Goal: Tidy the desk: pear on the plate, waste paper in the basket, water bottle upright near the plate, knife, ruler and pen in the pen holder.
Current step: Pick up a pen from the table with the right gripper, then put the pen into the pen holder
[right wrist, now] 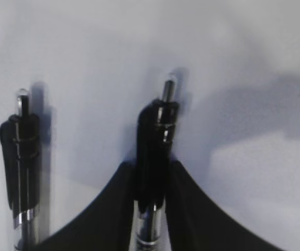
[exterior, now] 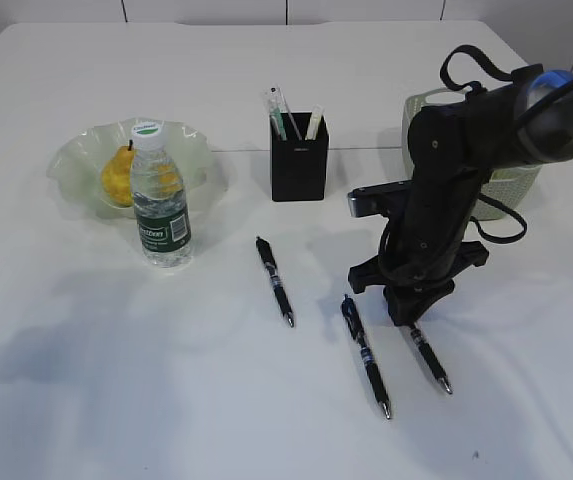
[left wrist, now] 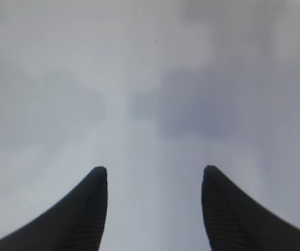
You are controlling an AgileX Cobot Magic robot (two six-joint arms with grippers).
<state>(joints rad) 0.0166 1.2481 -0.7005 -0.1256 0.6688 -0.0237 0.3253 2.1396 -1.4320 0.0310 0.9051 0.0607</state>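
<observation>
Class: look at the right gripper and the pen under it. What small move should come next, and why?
Probably lift straight up. The right gripper has its fingers against both sides of the rightmost pen, which lies on the table. The pen holder stands farther back, so the pen must clear the table first.

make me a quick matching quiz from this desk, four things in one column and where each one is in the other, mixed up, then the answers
Things:
1. pear
2. water bottle
3. rightmost pen
4. pen holder

Places:
A. between the right gripper's fingers
B. upright in front of the plate
C. on the plate
D. behind the three pens, tools standing in it

Pairs: 1-C, 2-B, 3-A, 4-D
</observation>
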